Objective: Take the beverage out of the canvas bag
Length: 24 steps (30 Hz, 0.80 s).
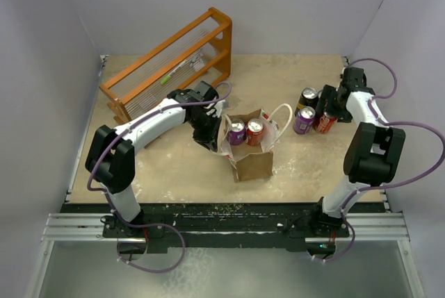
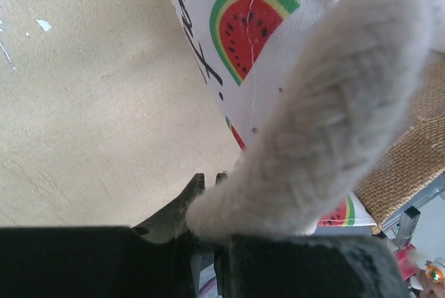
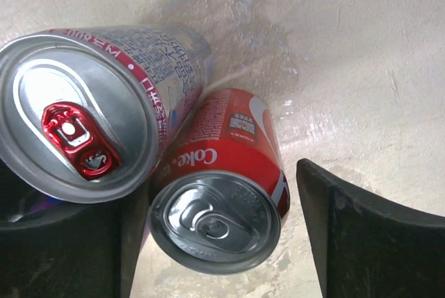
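The canvas bag [image 1: 252, 161] stands open mid-table. A purple can [image 1: 237, 132] and a red can [image 1: 255, 132] stand upright inside it. My left gripper [image 1: 211, 126] is at the bag's left rim, shut on a white rope handle [image 2: 327, 124]. The bag's white panel with watermelon prints [image 2: 252, 23] shows in the left wrist view. My right gripper [image 1: 327, 113] is at the far right, open, its fingers on either side of a red Coke can [image 3: 233, 173] that stands on the table. There is a gap between the can and the right finger [image 3: 348, 235].
A silver-topped can with a red tab [image 3: 83, 117] touches the Coke can. Beside them on the left stand a purple can [image 1: 304, 120] and a dark can [image 1: 308, 96]. An orange wooden rack [image 1: 174, 62] stands at the back left. The bag's other handle [image 1: 284, 112] loops to the right.
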Each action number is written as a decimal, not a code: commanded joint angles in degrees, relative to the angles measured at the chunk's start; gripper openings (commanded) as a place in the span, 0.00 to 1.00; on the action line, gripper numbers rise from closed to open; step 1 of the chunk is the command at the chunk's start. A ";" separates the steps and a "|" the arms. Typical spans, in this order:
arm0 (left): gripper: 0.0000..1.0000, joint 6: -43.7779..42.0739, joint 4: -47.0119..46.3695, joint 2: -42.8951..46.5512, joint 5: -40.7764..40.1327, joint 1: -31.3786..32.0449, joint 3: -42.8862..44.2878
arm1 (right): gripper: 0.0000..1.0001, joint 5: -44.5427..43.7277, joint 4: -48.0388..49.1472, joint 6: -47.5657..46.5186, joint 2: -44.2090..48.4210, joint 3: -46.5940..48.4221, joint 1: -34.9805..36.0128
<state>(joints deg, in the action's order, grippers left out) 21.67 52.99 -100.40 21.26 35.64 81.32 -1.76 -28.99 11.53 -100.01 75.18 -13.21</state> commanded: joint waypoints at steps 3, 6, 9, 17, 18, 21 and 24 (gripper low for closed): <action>0.00 1.27 -2.53 2.08 -0.03 -0.57 -0.83 | 0.92 2.42 2.27 -0.26 2.91 1.07 -0.10; 0.00 2.28 -2.99 3.26 0.55 -0.64 -1.39 | 0.95 1.65 0.50 0.25 4.38 1.74 -0.12; 0.00 3.14 -3.45 4.50 1.04 -0.57 -1.98 | 0.96 -1.08 -1.96 0.96 7.10 1.94 -0.15; 0.00 4.06 -4.35 7.52 0.35 -0.57 -4.47 | 0.96 -2.64 -8.46 6.20 21.54 -5.45 -0.10; 0.00 4.07 -4.50 7.79 0.36 -0.58 -4.78 | 0.95 0.36 -7.88 6.91 24.03 -7.50 -0.12; 0.00 4.62 -4.53 8.97 0.13 -0.57 -6.08 | 0.94 11.86 -6.31 10.27 31.29 -14.05 0.01; 0.00 5.55 -5.58 11.42 -0.20 -0.57 -8.29 | 0.94 17.83 -7.15 13.59 36.70 -16.96 0.29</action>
<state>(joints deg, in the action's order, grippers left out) 25.74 49.78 -93.54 21.78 35.62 75.13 4.29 -34.52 19.42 -68.34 61.54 -13.19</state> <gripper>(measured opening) 0.112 0.942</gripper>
